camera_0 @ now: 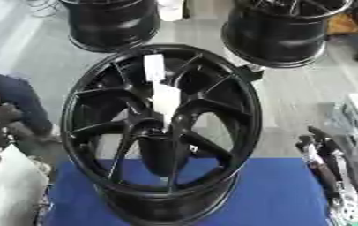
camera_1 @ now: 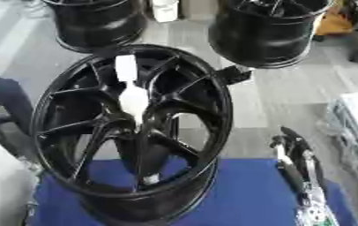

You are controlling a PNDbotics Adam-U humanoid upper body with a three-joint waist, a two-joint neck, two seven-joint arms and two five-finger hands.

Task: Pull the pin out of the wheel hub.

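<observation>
So we've got the wheel hub (camera_0: 163, 132) sitting on the blue mat (camera_0: 282, 194), face tilted up at us, and the white pin (camera_0: 165, 99) is still stuck in the centre bore, poking up toward 12 o'clock with its flat white end out near the rim. Nothing's been pulled yet as far as we can see. Our right hand (camera_1: 294, 165) hangs off at 4 o'clock, well apart from the hub, fingers looking relaxed and straight-ish, holding nothing. Left hand: there's dark stuff at 9 o'clock but we can't tell what it is. So basically the whole job's left: reach, grab, pull. Two more black wheels (camera_0: 278, 31) sit behind at 12.
</observation>
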